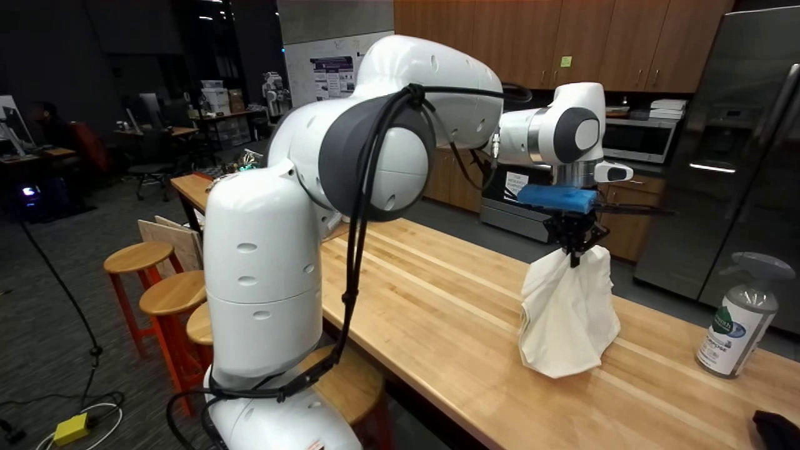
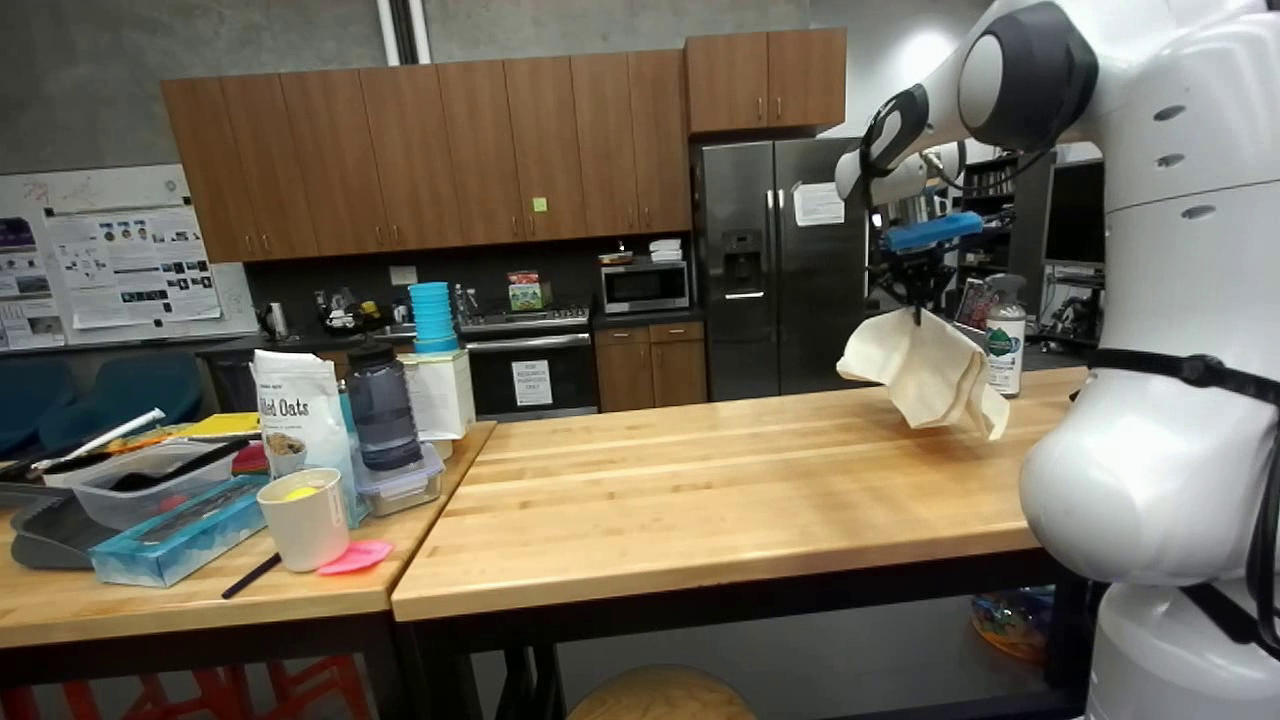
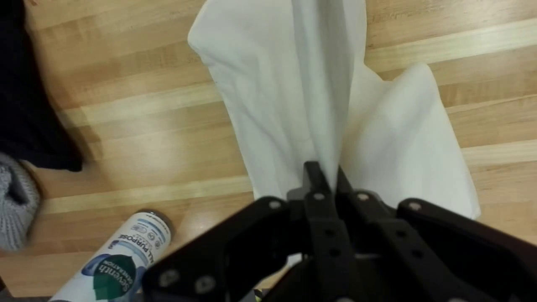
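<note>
The wrist view showed a white cloth (image 3: 268, 96) pinched in the gripper (image 3: 329, 174), whose jaws stood together with a fold of the fabric clamped between them. The cloth hung over the wooden table (image 3: 168, 147) near the spray bottle (image 3: 126, 256) but apart from it; whether its lowest corners touched the wood could not be told. Judged from this, the grasp was done and the upper part of the cloth was held up, while the letting go was not yet done: the cloth was neither released nor laid flat. Also near the bottle, without touching it, lay a piece of black fabric (image 3: 25, 96), and next to that a grey knitted thing (image 3: 16, 218). Well apart from the bottle, in an exterior view, a bag of oats (image 2: 305, 410) and a pale mug (image 2: 305, 525) stood on an adjoining table (image 2: 330, 595).
</note>
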Tool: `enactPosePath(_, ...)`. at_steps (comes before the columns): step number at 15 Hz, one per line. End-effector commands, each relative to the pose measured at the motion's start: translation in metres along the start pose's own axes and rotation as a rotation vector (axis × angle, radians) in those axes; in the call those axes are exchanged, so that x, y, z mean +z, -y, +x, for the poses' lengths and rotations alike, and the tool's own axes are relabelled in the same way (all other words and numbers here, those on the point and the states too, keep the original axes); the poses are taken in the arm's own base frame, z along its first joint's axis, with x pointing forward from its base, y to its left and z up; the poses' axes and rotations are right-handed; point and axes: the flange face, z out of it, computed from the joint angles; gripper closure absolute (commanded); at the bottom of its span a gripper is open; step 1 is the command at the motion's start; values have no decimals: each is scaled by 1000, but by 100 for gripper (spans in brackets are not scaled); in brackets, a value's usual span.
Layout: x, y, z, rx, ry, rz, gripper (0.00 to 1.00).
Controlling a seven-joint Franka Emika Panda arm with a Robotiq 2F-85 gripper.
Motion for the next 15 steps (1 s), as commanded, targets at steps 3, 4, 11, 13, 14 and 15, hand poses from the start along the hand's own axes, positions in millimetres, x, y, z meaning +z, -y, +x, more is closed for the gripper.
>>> enactPosePath(3,24,14,-21,74,-12,36,99)
enactPosePath(4,32,26,-21,62,-8,46,99)
enactPosePath(11,77,152,-18,-141,35,117,99)
enactPosePath(13,87,197,-23,-238,64,136,99)
enactPosePath(14,88,219,-28,-294,77,146,99)
enactPosePath(15,93,239,-31,-339,82,153,99)
